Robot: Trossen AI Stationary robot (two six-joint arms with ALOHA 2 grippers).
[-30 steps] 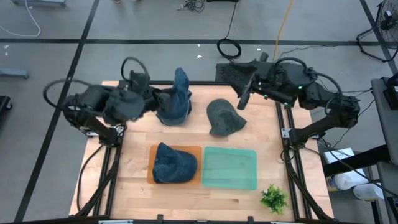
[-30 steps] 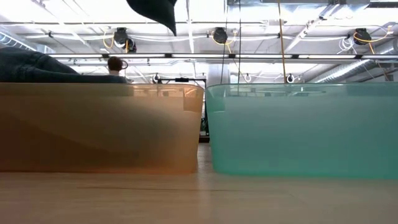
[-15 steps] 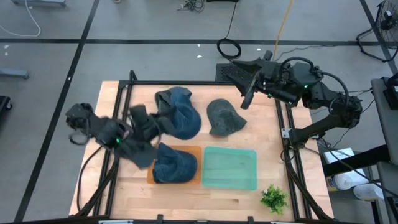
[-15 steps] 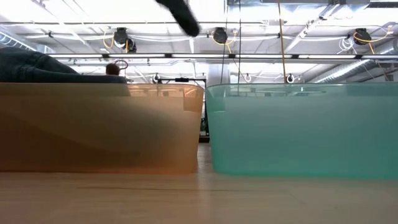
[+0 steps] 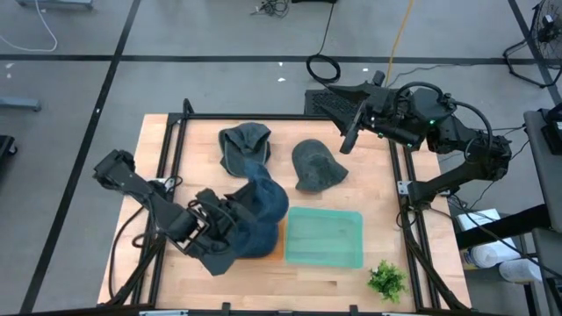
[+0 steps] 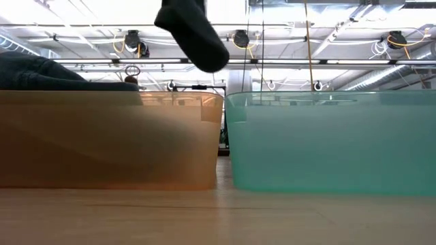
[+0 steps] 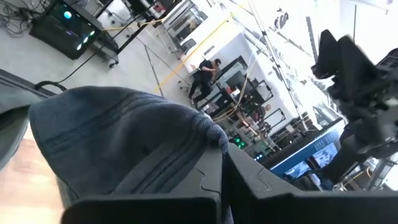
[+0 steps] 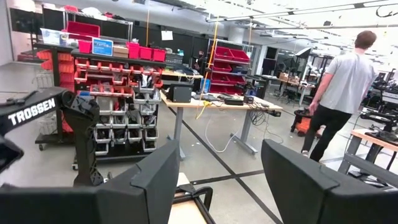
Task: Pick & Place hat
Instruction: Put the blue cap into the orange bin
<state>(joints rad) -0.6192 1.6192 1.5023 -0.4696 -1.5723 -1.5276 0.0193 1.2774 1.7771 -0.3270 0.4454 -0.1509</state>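
At the near edge of the wooden table (image 5: 176,290), a small green plant (image 5: 386,280) sits at the right corner with bare wood around it. Just behind stand 2 bins side by side, nearly touching: an orange bin (image 6: 109,139) on the left and an empty teal bin (image 5: 325,237) on the right.

The left gripper (image 5: 230,226) is over the orange bin, its fingers clamped tight on a blue denim hat (image 5: 259,211), which hangs above that bin and laps past its right rim toward the teal one (another dark blue hat (image 6: 41,73) shows above the orange bin's rim in the low view). The left arm crosses the table's left side, taking up most of the open wood there.

Farther back, 2 more hats lie on the table, apart from each other: a grey-blue hat (image 5: 243,145) and, to its right, a dark grey hat (image 5: 316,165). Open wood remains between them and the bins.

The right gripper (image 5: 347,139) hangs near the far right corner, just inside the table's edge, its fingers (image 8: 143,186) spread apart and holding nothing. Beyond, a person (image 8: 339,99) walks in the workshop.
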